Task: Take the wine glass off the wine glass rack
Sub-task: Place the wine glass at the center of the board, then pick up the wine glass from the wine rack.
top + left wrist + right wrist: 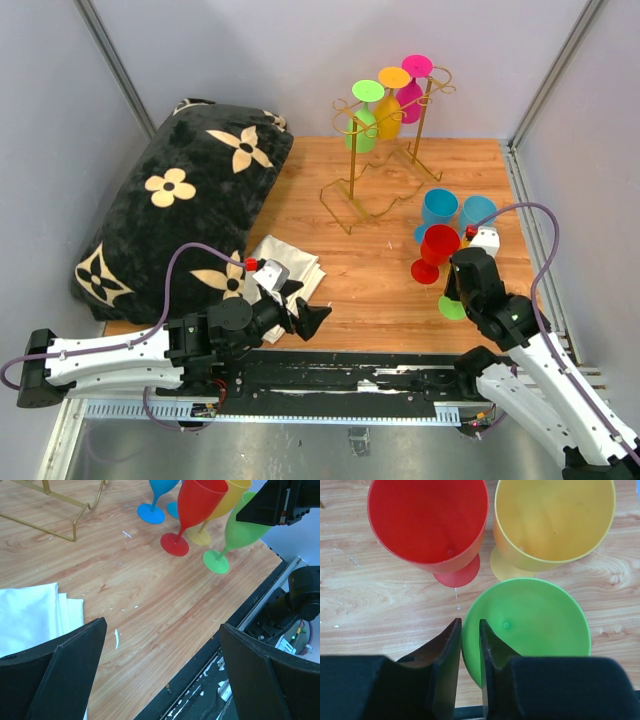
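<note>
Right gripper (470, 625) fingers are opening around the green wine glass (530, 625) rim, seemingly setting it on the table (370, 610). Next: let go cleanly, then lift clear. Left gripper (162, 625) fingers stand apart.

Bright, even overhead light; soft faint shadows; vivid colours; wrist views sharp.

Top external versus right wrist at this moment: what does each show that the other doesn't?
Only top external: the wine glass rack with three hanging glasses, the black pillow, the white cloth, two blue glasses and the open left claw. Only right wrist: the right claw slightly open around the green glass rim, beside the yellow glass. Both: the red glass and the wooden table.
</note>
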Tool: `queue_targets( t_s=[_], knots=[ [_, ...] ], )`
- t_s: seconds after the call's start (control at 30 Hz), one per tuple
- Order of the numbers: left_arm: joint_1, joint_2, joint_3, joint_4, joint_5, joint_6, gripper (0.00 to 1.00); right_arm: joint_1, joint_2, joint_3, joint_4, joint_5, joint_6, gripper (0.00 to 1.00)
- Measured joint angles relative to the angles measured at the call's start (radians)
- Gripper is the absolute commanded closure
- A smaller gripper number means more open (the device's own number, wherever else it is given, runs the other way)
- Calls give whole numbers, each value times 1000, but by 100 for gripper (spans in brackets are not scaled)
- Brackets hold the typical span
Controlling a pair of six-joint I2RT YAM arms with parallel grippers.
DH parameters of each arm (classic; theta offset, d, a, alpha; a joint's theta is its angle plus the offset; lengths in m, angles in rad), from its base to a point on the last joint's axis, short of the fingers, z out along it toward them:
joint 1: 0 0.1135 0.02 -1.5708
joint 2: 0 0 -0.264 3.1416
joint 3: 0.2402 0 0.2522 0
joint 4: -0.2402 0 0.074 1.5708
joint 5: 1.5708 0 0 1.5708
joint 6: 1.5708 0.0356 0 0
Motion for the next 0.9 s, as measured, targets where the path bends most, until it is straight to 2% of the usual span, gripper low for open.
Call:
queue_targets(
  t_s=[0.07, 0.37, 0.57, 0.67, 0.9],
  knots=[
    [0, -3, 0, 2, 0, 0, 0, -2, -6, -2, 3, -2, -1, 71],
    [0, -7, 0, 4, -2, 1, 0, -2, -44, 5, 11, -3, -21, 65],
    [10, 26, 6, 12, 3, 5, 0, -2, -58, 53, 24, -37, -59, 43],
    [55, 83, 37, 10, 37, 13, 0, -2, -73, 78, 50, -82, -89, 34],
    [205, 199, 142, 30, 172, 27, 0, -2, -58, 141, 129, -170, -125, 25]
  ],
)
